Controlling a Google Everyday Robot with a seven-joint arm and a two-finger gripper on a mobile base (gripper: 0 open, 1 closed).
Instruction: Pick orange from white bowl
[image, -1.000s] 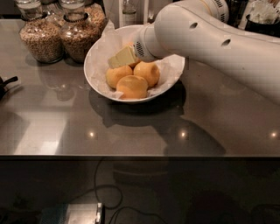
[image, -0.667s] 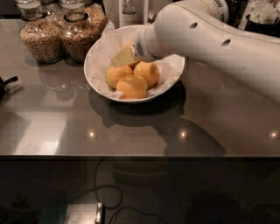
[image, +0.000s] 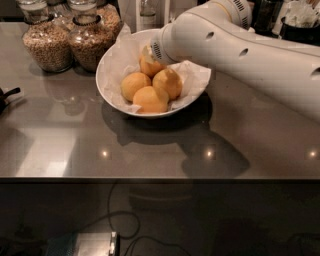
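Note:
The white bowl (image: 107, 82), lined with crinkled white paper, stands on the dark counter at the upper middle. Several oranges lie in it: one at the left (image: 135, 86), one at the front (image: 151, 100), one at the right (image: 168, 82) and one at the back (image: 150, 66). My white arm (image: 240, 47) reaches in from the right over the bowl's far rim. My gripper (image: 149, 54) is at the arm's end, right on top of the back orange, and is mostly hidden by the wrist.
Two glass grain jars (image: 47, 42) (image: 90, 40) stand just left of and behind the bowl. A dark object (image: 6, 97) sits at the left edge. More containers (image: 300, 22) stand at the far right back. The counter's front edge (image: 160, 179) runs across below.
The arm's end has shifted slightly over the bowl's back, and the back orange under it shows more. The three front oranges have not moved.

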